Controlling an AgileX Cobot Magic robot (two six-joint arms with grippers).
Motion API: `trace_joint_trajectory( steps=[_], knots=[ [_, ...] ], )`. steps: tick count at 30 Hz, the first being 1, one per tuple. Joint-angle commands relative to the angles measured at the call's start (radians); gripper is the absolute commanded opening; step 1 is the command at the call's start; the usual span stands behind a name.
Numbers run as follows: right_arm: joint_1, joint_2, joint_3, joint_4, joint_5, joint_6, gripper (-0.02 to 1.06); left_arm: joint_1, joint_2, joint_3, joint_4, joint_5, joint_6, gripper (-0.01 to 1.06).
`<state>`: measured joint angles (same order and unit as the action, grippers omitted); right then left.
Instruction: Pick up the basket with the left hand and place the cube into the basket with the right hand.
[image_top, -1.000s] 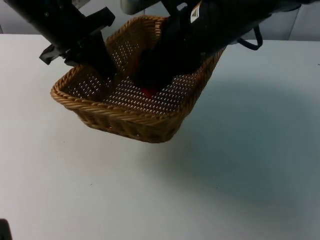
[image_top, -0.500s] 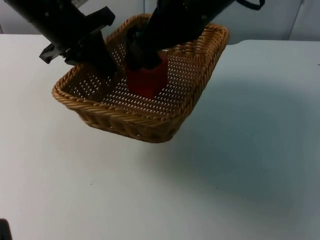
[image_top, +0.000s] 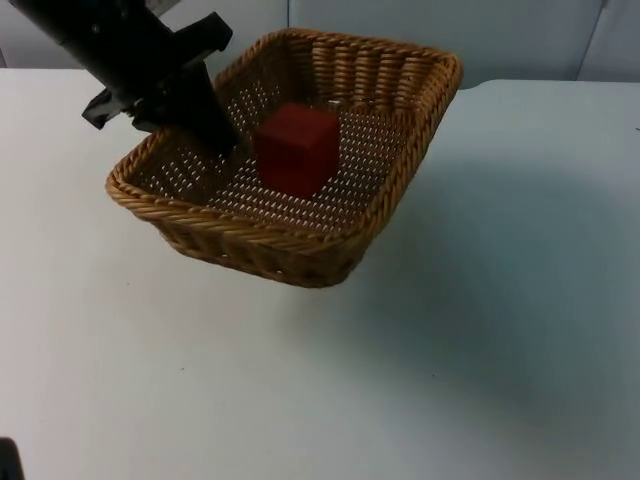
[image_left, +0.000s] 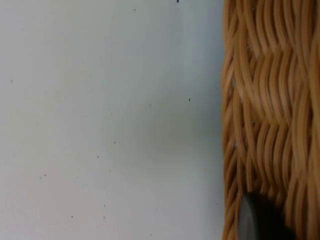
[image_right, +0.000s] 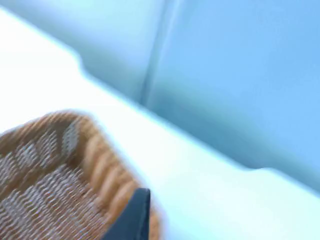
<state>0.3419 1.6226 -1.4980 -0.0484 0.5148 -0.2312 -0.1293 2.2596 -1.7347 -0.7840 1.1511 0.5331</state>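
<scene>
White table top (image_top: 450, 350), matte, a few tiny dark specks visible in the left wrist view (image_left: 100, 125). The far edge meets the grey partition wall (image_top: 520, 40), beyond the left gripper's (image_top: 218, 140) jaws. The only objects over it are the red cube and the wicker basket (image_top: 250, 225), whose left-side rim is clamped in those jaws. Basket sits tilted; can't tell if its base touches the table. Soft shadow on the surface past the basket's side opposite the jaws.

white table (image_top: 480, 350) meets grey partition wall (image_top: 520, 35).
</scene>
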Motion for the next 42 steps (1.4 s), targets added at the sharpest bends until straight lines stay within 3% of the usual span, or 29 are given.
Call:
trace_joint_trajectory(
  steps=[1, 8, 13, 25, 29, 30, 34, 35, 36, 38, 42],
  knots=[
    [-0.025, -0.056, -0.008, -0.003, 0.004, 0.005, 0.97, -0.013, 0.01, -0.008, -0.048, 0.034, 0.02, 0.0],
    [-0.037, -0.188, -0.008, -0.007, 0.041, -0.031, 0.97, -0.039, 0.065, -0.008, -0.048, -0.015, 0.079, 0.0],
    [-0.037, -0.24, -0.008, -0.025, 0.133, -0.031, 0.97, -0.04, 0.102, -0.008, -0.049, -0.111, 0.088, 0.0],
    [-0.037, -0.272, -0.008, -0.026, 0.169, -0.031, 0.97, -0.04, 0.114, -0.008, -0.039, -0.133, 0.095, 0.02],
    [-0.037, -0.272, -0.008, -0.026, 0.169, -0.031, 0.97, -0.04, 0.114, -0.008, -0.037, -0.127, 0.143, 0.22],
    [-0.037, -0.272, -0.008, -0.026, 0.169, -0.031, 0.97, -0.04, 0.114, -0.008, -0.037, -0.127, 0.143, 0.22],
    [-0.037, -0.272, -0.008, -0.026, 0.169, -0.031, 0.97, -0.04, 0.114, -0.008, -0.017, -0.157, 0.148, 0.6],
    [-0.037, -0.272, -0.008, -0.026, 0.169, -0.031, 0.97, -0.04, 0.114, -0.008, -0.017, -0.157, 0.148, 0.6],
    [-0.037, -0.272, -0.008, -0.026, 0.169, -0.031, 0.97, -0.04, 0.114, -0.008, -0.015, -0.169, 0.148, 0.68],
    [-0.037, -0.272, -0.008, -0.026, 0.177, -0.031, 0.97, -0.039, 0.114, -0.008, -0.012, -0.188, 0.15, 0.75],
    [-0.037, -0.272, -0.008, -0.026, 0.177, -0.031, 0.97, -0.035, 0.114, -0.053, 0.018, -0.211, 0.191, 0.75]
  ],
)
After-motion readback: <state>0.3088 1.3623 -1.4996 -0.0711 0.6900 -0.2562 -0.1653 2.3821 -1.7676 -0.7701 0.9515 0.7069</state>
